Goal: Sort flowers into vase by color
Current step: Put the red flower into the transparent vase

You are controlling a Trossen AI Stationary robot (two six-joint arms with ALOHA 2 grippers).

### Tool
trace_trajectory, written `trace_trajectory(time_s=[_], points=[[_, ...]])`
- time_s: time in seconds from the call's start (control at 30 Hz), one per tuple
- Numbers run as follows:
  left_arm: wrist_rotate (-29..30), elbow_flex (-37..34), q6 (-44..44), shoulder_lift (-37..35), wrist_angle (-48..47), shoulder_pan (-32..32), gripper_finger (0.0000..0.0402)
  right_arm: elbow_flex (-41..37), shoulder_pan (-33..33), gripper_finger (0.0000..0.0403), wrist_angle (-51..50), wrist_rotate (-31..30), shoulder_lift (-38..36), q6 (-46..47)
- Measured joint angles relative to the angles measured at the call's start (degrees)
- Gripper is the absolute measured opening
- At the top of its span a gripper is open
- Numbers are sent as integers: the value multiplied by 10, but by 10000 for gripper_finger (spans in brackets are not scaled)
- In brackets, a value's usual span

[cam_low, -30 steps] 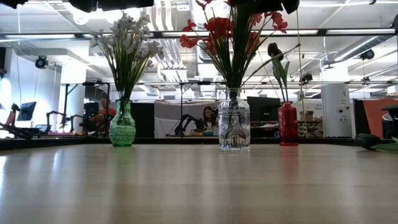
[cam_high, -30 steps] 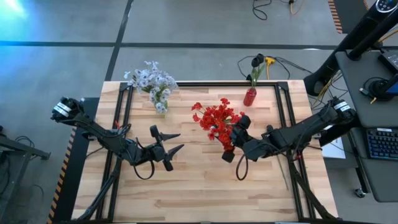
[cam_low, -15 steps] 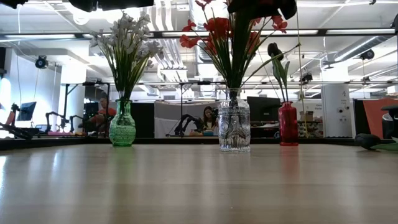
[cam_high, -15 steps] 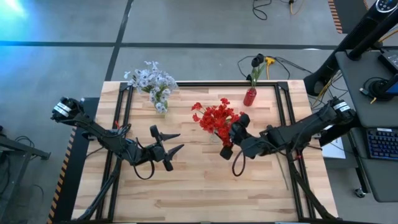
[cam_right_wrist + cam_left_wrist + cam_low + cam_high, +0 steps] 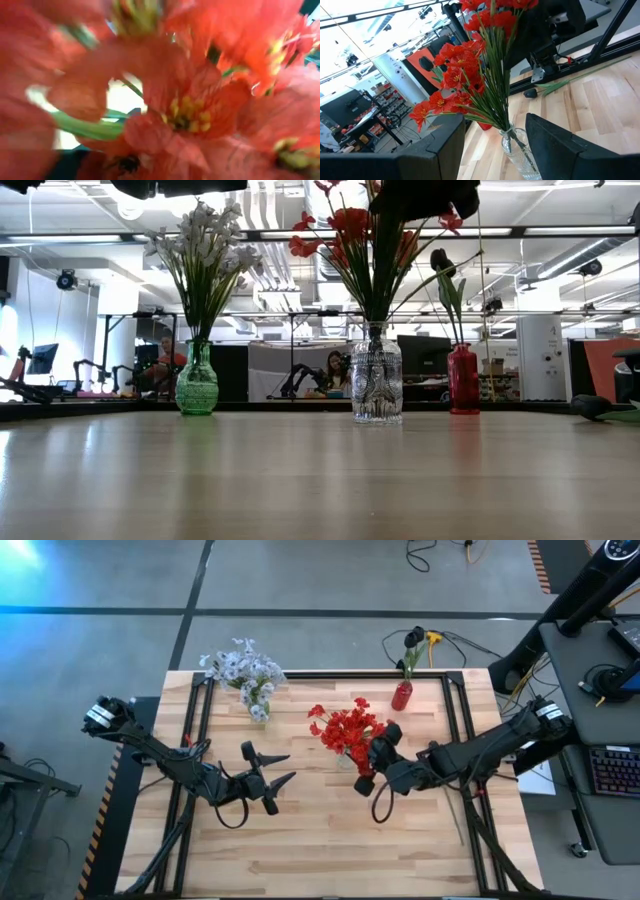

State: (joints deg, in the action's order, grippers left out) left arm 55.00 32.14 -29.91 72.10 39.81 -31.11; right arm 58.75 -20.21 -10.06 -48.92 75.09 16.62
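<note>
Red flowers (image 5: 347, 730) stand with their stems in a clear glass vase (image 5: 376, 387) mid-table. Pale white-lavender flowers (image 5: 243, 668) stand in a green vase (image 5: 197, 384) toward the far left. One dark blossom (image 5: 441, 261) stands in a red vase (image 5: 402, 695) at the far edge. Another dark flower (image 5: 532, 92) lies on the table by the right rail. My left gripper (image 5: 290, 767) hovers open to the left of the clear vase, pointing at it. My right gripper (image 5: 366, 780) is at the near right side of the red flowers; red blossoms (image 5: 190, 110) fill its wrist view and hide its fingers.
Black rails (image 5: 455, 710) run along the table's left and right sides. The near half of the wooden table (image 5: 320, 860) holds nothing. Cables lie on the floor beyond the far edge, and people sit in the room behind the table (image 5: 330, 370).
My right gripper has sunk a little at the red flowers, and in the low view it shows lower over their tops. The vases and my left gripper have stayed put.
</note>
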Motion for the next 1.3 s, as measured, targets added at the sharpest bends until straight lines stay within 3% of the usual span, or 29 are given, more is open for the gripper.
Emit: trace_trajectory(time_s=[0.33, 0.63, 1.1, 1.3], points=[[0, 0, 0, 0, -1, 0, 191, 6, -2, 263, -8, 0, -3, 2], [0, 0, 0, 0, -2, 0, 191, 47, -14, 316, -82, 15, -4, 19], [0, 0, 0, 0, -2, 0, 191, 80, -38, 301, -159, 7, -4, 52], [0, 0, 0, 0, -1, 0, 191, 81, -37, 277, -159, -36, -2, 53]])
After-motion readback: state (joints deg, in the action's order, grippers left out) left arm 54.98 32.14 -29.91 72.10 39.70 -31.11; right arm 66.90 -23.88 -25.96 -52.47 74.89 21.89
